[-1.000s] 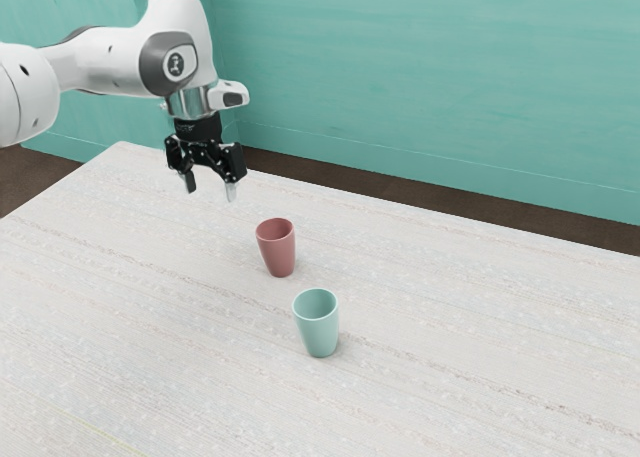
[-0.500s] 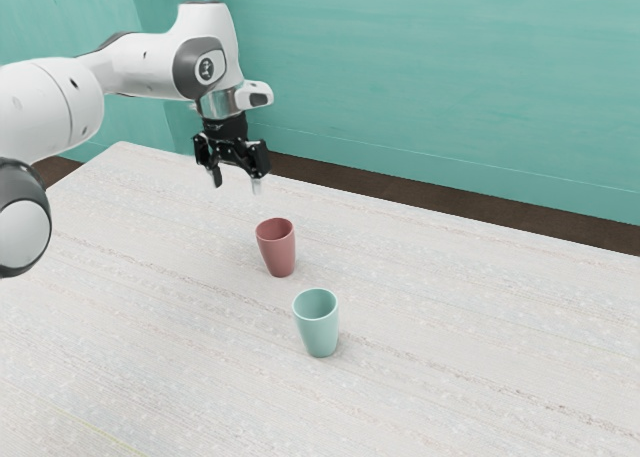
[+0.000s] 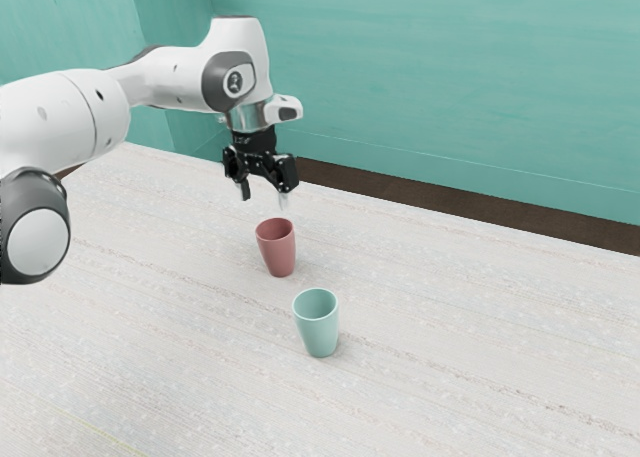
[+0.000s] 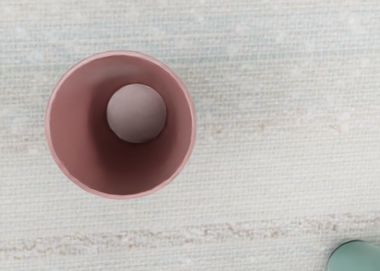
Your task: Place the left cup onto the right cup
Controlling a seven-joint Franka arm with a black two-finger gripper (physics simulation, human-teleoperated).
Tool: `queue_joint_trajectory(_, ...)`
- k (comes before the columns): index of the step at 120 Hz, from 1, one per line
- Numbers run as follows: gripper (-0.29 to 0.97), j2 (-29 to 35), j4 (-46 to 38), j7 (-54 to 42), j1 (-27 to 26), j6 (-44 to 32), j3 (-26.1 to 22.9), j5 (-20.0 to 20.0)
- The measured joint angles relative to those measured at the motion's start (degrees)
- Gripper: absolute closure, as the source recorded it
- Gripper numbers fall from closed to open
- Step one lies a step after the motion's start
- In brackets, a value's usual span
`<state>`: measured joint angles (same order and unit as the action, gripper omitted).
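Black claw (image 3: 263,195) hangs w/ fingers apart and nothing between them, close above the pink cup (image 3: 276,247), not touching it. Vs 0.5 s ago, I've brought the arm toward the exterior view's right and a bit lower. The claw was well off to the cup's left then, and now it sits over the rim. Neither cup has shifted.

Pink cup stands upright, mouth up, long axis vertical. My wrist cam looks almost straight down into it (image 4: 122,124), showing a round rim, smooth matte inner wall and a small paler circular bottom. It's a tapered tumbler, wider at top, no handle.

Teal cup (image 3: 316,322) is same shape, also upright w/ mouth up. It stands near the pink one but apart, toward the camera and the exterior view's right. Part of its outer wall shows in the wrist cam (image 4: 356,256).

Both sit on the table (image 3: 480,307), pale whitewashed wood w/ streaky grain. Behind is a teal wall (image 3: 450,67) w/ dark baseboard.
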<state>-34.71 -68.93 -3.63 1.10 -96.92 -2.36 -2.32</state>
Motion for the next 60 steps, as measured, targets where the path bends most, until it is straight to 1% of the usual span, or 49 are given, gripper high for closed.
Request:
queue_joint_trajectory(22,0.00,-1.37,-0.16,0.19,-1.52,-0.19,-0.01,0.78)
queue_joint_trajectory(60,0.00,-1.82,-1.85,0.41,-1.81,-1.13,-0.01,1.70)
